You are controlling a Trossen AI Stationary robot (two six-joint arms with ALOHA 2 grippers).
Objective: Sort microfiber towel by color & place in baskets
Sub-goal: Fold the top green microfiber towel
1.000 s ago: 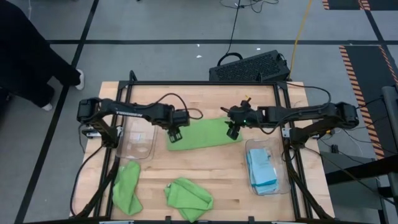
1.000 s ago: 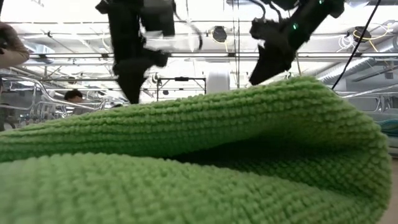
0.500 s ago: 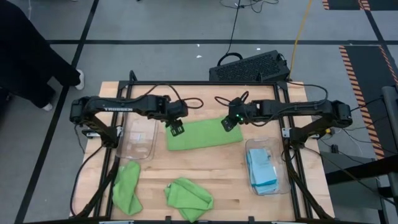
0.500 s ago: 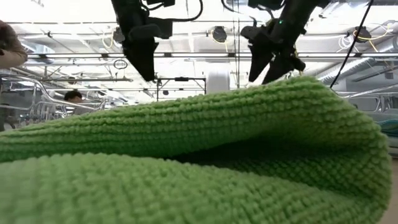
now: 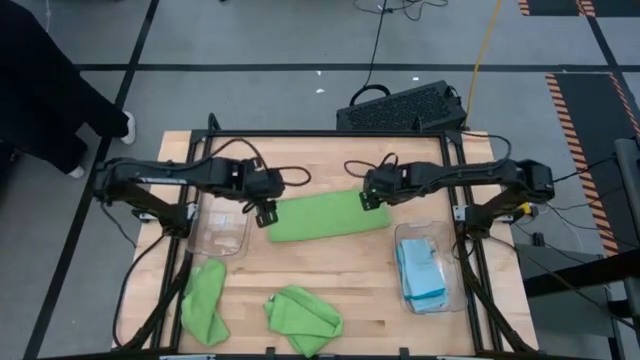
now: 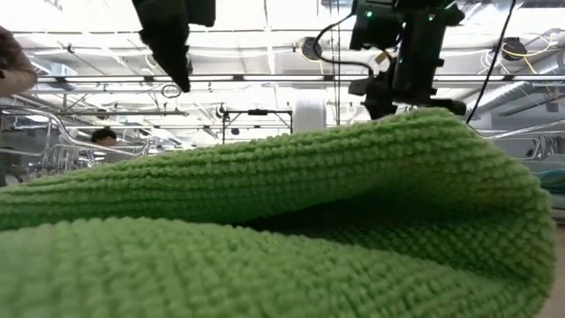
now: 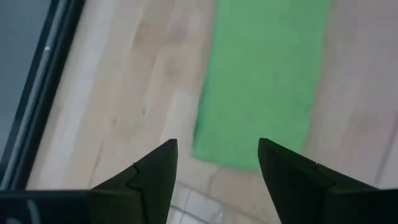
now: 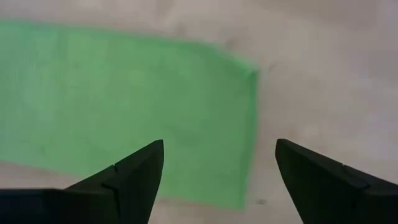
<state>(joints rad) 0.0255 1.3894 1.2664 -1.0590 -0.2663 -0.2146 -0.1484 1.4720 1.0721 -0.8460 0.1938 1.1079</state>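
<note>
A lime green microfiber towel, folded into a long strip, lies flat on the middle of the wooden table. My left gripper hangs open above its left end, clear of it. My right gripper stands open over the strip's far right corner and touches nothing. Two more green towels lie bunched near the front edge; one fills the low view. The left basket is clear. The right basket holds light blue towels.
A black perforated crate stands on the floor beyond the table's far edge. A dark metal frame runs round the table. A person's dark clothes show at the far left, off the table. Bare wood lies between the strip and the front towels.
My left gripper has risen and gone toward the table's left edge, off the strip's left end. My right gripper has rolled about its own axis and come down a little toward the table. The green strip has stayed flat where it was.
</note>
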